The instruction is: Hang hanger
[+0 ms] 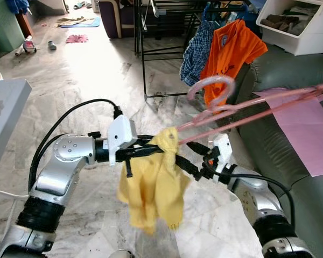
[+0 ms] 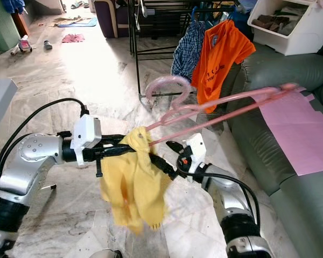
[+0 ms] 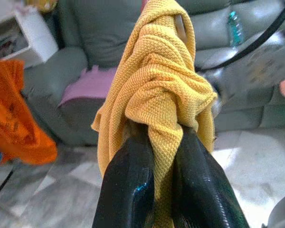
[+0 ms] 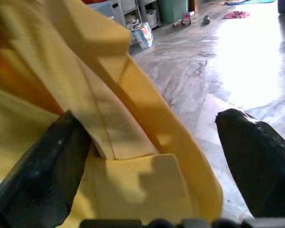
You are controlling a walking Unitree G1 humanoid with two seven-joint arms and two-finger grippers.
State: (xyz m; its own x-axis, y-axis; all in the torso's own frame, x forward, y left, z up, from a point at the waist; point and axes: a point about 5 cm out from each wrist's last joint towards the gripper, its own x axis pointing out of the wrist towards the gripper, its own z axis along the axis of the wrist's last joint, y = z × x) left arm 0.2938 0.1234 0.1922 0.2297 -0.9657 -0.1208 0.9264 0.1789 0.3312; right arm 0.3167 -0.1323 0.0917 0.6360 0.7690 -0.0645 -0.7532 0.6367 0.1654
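While the grey sofa (image 1: 290, 161) fills the right side of the head view w/ a pink sheet (image 1: 304, 129) spread on its seat, a black drying rack (image 1: 161, 48) stands at upper centre, an orange shirt (image 1: 229, 51) and a blue checked shirt (image 1: 195, 51) hanging off it. A white bin (image 1: 299, 24) sits at upper right. At centre frame a yellow garment (image 1: 153, 185) droops from the near end of a pink hanger (image 1: 247, 110), which slants up toward the right edge, hook (image 1: 210, 86) curling above, well apart from the rack. Left gripper (image 3: 164, 156), centre-left, has its fingers clenched on a bunched fold of the yellow cloth. Right gripper (image 4: 152, 156), just right of the garment, has fingers spread wide, cloth lying between them, one finger (image 4: 35, 175) touching it.
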